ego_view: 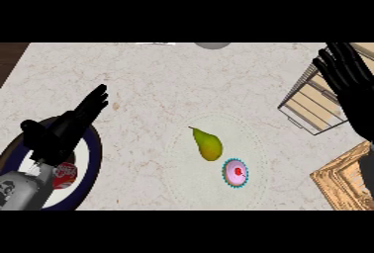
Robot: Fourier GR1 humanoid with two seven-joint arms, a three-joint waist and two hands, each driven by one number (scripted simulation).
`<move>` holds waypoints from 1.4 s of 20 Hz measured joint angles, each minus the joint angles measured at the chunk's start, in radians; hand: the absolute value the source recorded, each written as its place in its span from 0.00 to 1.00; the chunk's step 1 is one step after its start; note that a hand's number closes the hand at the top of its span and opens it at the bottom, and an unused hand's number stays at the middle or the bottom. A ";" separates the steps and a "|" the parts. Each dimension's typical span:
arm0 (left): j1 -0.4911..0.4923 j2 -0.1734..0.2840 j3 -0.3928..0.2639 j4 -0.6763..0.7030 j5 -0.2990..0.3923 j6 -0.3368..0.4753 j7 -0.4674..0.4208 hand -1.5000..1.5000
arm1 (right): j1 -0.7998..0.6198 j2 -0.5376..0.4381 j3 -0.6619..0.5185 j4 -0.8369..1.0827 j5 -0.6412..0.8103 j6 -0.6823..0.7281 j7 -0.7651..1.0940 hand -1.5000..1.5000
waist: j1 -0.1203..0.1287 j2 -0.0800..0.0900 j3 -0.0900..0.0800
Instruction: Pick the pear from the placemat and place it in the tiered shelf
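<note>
Left hand [70, 123] open, fingers straight, pointing up and right, near the counter's left edge; grey forearm enters at lower-left corner. Right hand [349, 79] open, fingers up, at the counter's right edge.

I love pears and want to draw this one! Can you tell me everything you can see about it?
The pear is yellow-green with smooth-looking skin, a fat rounded bottom and a thin dark stem. It lies on its side on the round pale placemat, stem pointing up-left in the view. A small pink cupcake sits right by its fat end. Neither hand touches it.
</note>
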 measured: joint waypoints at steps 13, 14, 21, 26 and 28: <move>0.032 0.050 0.019 0.086 -0.174 0.066 -0.137 0.50 | -0.024 0.064 0.331 0.078 0.685 -0.382 -0.077 0.00 | -0.001 -0.042 -0.066; 0.033 0.050 0.019 0.088 -0.180 0.068 -0.145 0.50 | -0.026 0.085 0.361 0.090 0.715 -0.405 -0.094 0.00 | 0.001 -0.043 -0.069; 0.059 0.037 0.020 0.100 -0.221 0.097 -0.186 0.50 | -0.054 0.140 0.548 0.106 0.998 -0.512 -0.025 0.00 | -0.015 -0.058 -0.058; 0.076 0.035 0.028 0.119 -0.228 0.097 -0.207 0.50 | -0.101 0.147 0.668 0.109 1.227 -0.423 0.228 0.00 | -0.030 -0.060 -0.036; 0.083 0.032 0.031 0.125 -0.231 0.099 -0.215 0.50 | -0.119 0.155 0.712 0.110 1.312 -0.353 0.345 0.00 | -0.035 -0.060 -0.026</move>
